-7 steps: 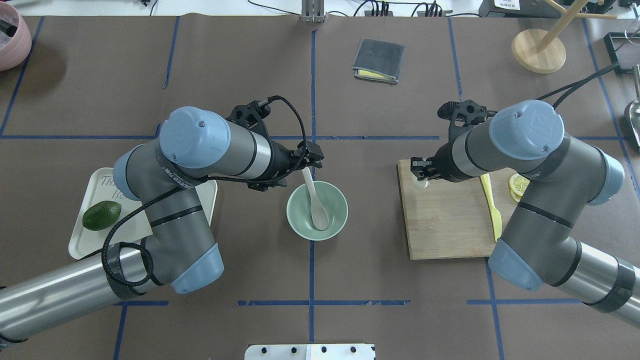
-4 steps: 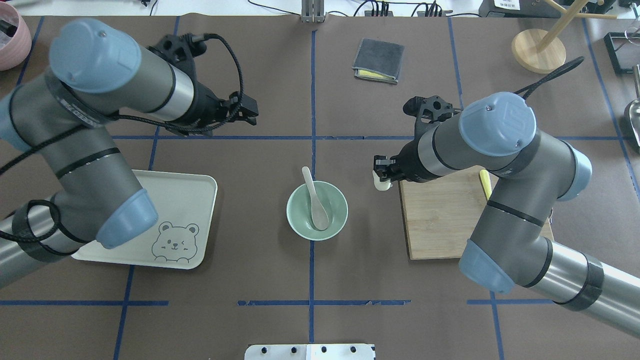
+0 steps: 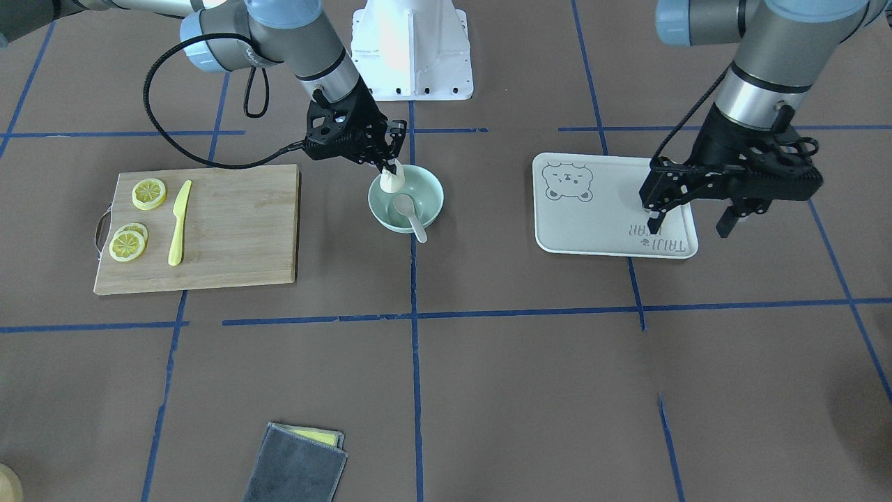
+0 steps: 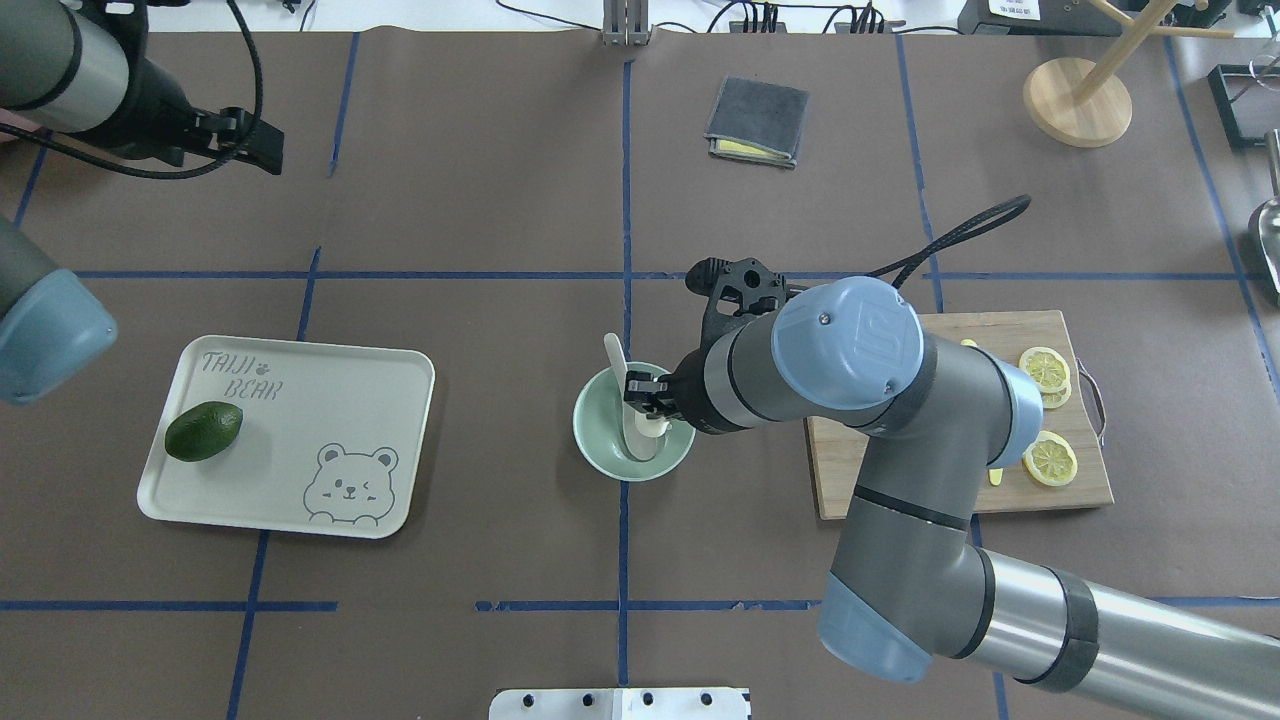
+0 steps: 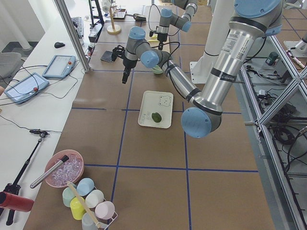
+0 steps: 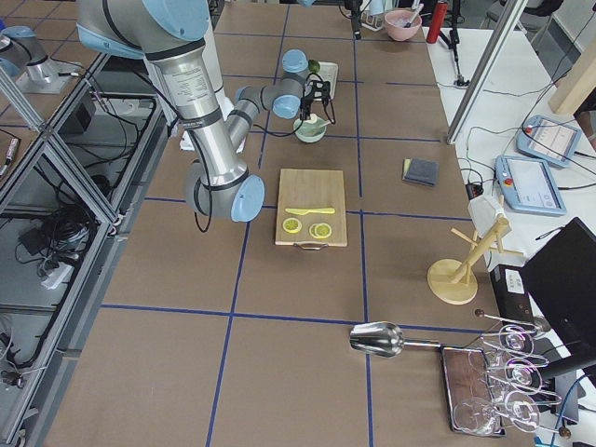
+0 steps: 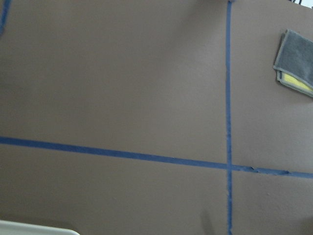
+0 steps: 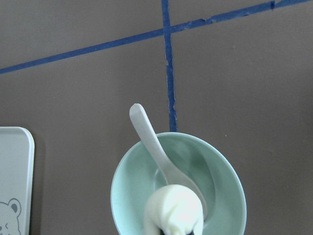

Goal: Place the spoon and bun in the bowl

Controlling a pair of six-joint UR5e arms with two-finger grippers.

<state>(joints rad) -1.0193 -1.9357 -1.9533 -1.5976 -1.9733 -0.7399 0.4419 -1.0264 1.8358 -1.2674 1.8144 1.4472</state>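
Now over the bowl (image 3: 433, 193) rather than beside it, the right pincer (image 3: 390, 171) is pinching the narrow end of the light bun (image 3: 391, 182).

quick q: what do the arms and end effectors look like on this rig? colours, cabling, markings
The left arm and right arm are round grey tubes with pale blue joint caps, silver sections and thin black bands. One right-arm cap carries an embossed logo. A black cable loops loosely outside each wrist. The left end effector and right end effector are black, angular and two-fingered.
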